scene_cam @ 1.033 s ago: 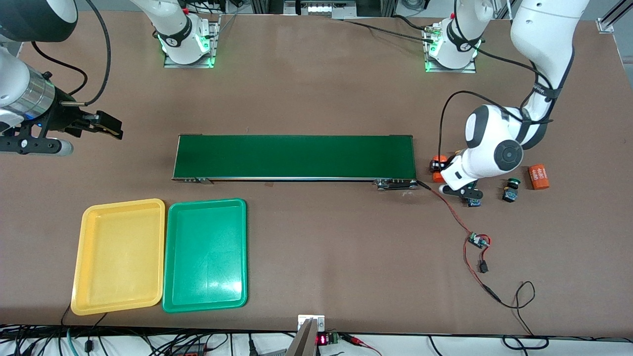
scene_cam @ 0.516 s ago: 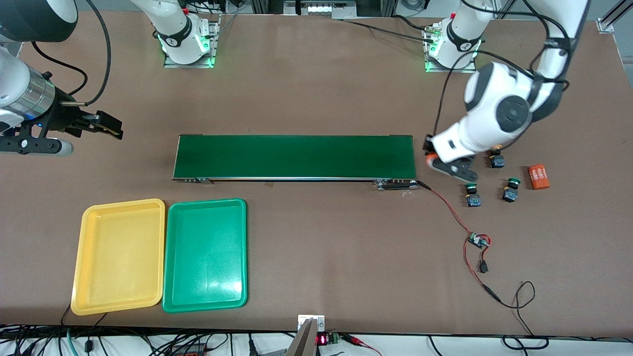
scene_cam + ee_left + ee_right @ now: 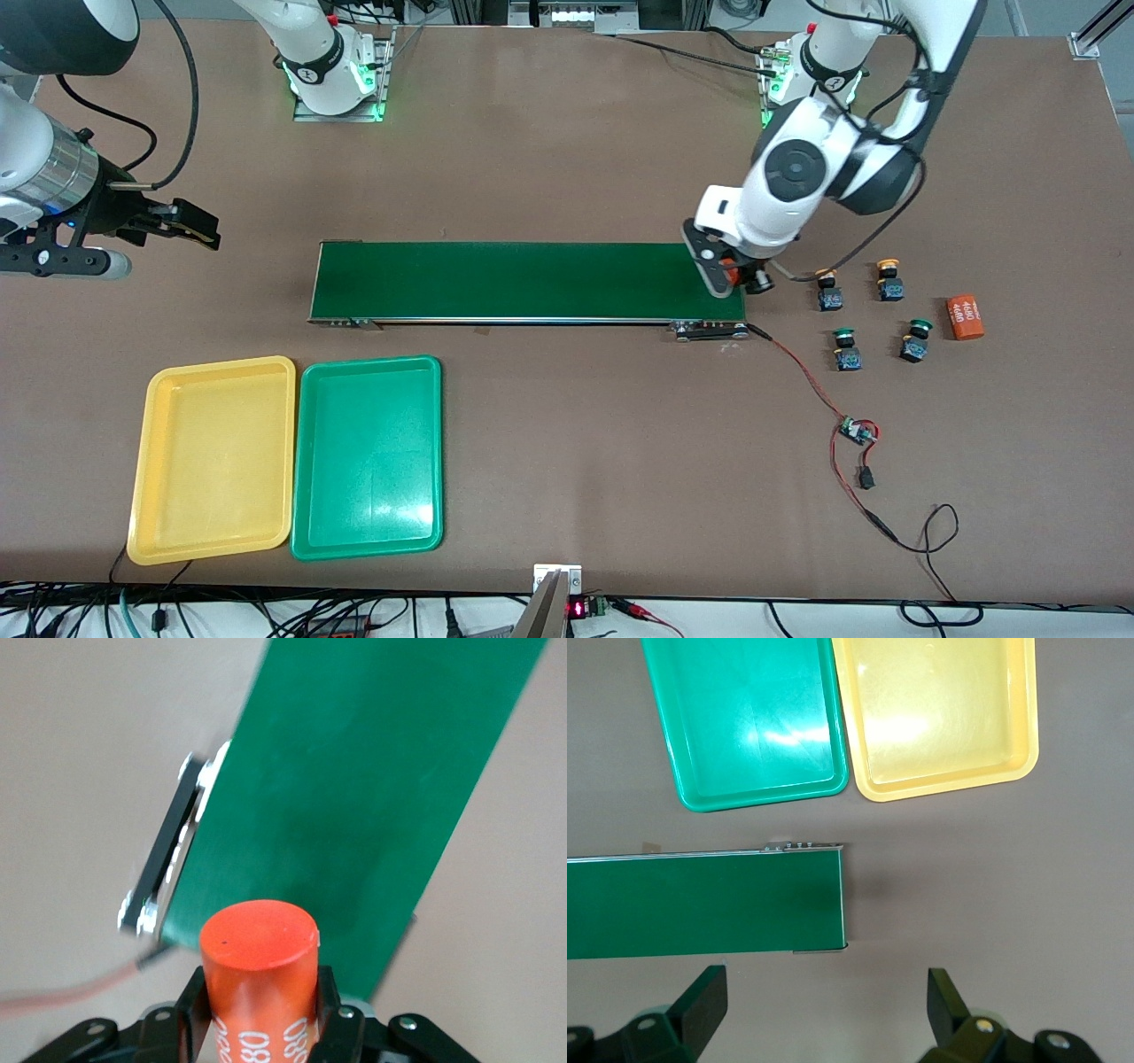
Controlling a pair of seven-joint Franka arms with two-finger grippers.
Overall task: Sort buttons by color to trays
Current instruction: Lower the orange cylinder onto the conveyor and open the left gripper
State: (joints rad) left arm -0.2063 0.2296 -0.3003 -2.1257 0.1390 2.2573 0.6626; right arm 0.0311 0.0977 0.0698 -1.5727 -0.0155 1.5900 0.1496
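Observation:
My left gripper [image 3: 731, 275] is shut on an orange cylinder [image 3: 259, 966] with white numerals, over the conveyor belt's [image 3: 527, 281] end toward the left arm's end of the table. In the left wrist view the black fingers [image 3: 193, 1005] clamp the cylinder's sides. Two yellow-orange buttons [image 3: 828, 288] [image 3: 888, 279] and two green buttons [image 3: 846, 348] [image 3: 915, 340] stand on the table beside that belt end. The yellow tray [image 3: 213, 452] and green tray [image 3: 368, 456] lie side by side, nearer the front camera than the belt, both bare. My right gripper [image 3: 190, 226] waits open above the table by the belt's other end.
A second orange cylinder [image 3: 965, 317] lies beside the green buttons. A red-and-black wire with a small circuit board [image 3: 858, 431] runs from the belt end toward the table's front edge. The right wrist view shows the belt [image 3: 700, 904] and both trays [image 3: 744, 718] [image 3: 935, 713].
My left arm has risen from among the buttons with the orange cylinder in its grip and swung over the belt's end. All the buttons now show. The right arm has not moved.

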